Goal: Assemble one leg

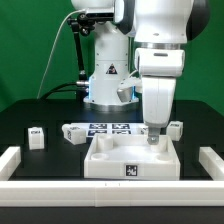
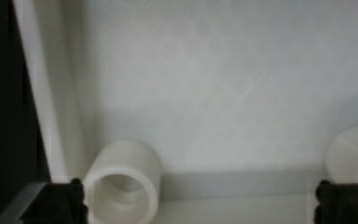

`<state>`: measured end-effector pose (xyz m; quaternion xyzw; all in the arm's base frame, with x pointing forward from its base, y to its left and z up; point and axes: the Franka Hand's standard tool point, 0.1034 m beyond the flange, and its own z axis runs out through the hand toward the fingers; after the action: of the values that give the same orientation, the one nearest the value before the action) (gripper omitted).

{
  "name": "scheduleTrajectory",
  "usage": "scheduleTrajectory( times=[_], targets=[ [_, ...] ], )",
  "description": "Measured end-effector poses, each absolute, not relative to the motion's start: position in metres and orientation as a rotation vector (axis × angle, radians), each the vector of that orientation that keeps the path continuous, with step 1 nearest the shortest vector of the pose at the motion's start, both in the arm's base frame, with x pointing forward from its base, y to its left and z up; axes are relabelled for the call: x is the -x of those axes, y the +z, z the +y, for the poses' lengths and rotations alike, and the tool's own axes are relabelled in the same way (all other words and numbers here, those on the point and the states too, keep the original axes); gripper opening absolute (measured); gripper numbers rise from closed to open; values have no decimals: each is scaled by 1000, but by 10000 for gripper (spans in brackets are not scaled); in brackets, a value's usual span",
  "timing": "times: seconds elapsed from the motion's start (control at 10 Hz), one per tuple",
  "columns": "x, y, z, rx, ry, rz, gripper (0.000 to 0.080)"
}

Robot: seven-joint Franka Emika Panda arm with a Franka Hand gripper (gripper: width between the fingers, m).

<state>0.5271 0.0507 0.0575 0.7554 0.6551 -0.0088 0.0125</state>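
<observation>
Legs: three small white block-shaped posts show in the exterior view, each with a black-and-white square tag on its facing side, all lying on the black table [image 1: 50, 162].
First leg [image 1: 37, 137]: farthest toward the exterior view's left, alone and well apart from the moulded piece.
Second leg [image 1: 72, 132]: just beside the end of the marker board [image 1: 108, 128] on the exterior view's left; whether they touch cannot be told.
Third leg [image 1: 175, 129]: on the exterior view's right, near the gripper and just behind the back corner of the moulded piece; no finger touches it.
Moulded piece [image 1: 115, 158]: large, white and tray-like, in front of the marker board, with a tag on its front face.
Gripper [image 1: 153, 138]: pointing straight down over the moulded piece's rear corner on the exterior view's right, at or just above its top.
Gripper state: in the wrist view the gripper [image 2: 201, 200] has its two dark fingertips [image 2: 48, 200] at opposite edges of the picture, spread wide, with only the moulded piece's pale surface [image 2: 229, 90] between them and no leg in the gap.
Stubs: one rounded white stub [image 2: 126, 175] rises from that surface near one fingertip; a second stub [image 2: 357, 160] shows near the other.
Sharpness: the wrist view is blurred, so fine detail on the stubs cannot be read.
</observation>
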Motion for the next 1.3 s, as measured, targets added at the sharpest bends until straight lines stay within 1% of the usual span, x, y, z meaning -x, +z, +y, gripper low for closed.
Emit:
scheduleTrajectory(
  times=[0.1, 0.2, 0.3, 0.4, 0.7, 1.0, 1.3],
  targets=[
    [-526, 57, 50, -2355, -28, 2042, 649],
    [-519, 52, 46, -2355, -26, 2043, 649],
    [-505, 47, 40, -2366, -41, 2044, 649],
    [-492, 45, 34, -2379, -61, 2040, 649],
    [-464, 38, 14, -2414, -107, 2031, 649],
    [-462, 36, 14, -2418, -113, 2032, 649],
    [-445, 22, 13, -2308, -106, 2176, 649]
  ],
)
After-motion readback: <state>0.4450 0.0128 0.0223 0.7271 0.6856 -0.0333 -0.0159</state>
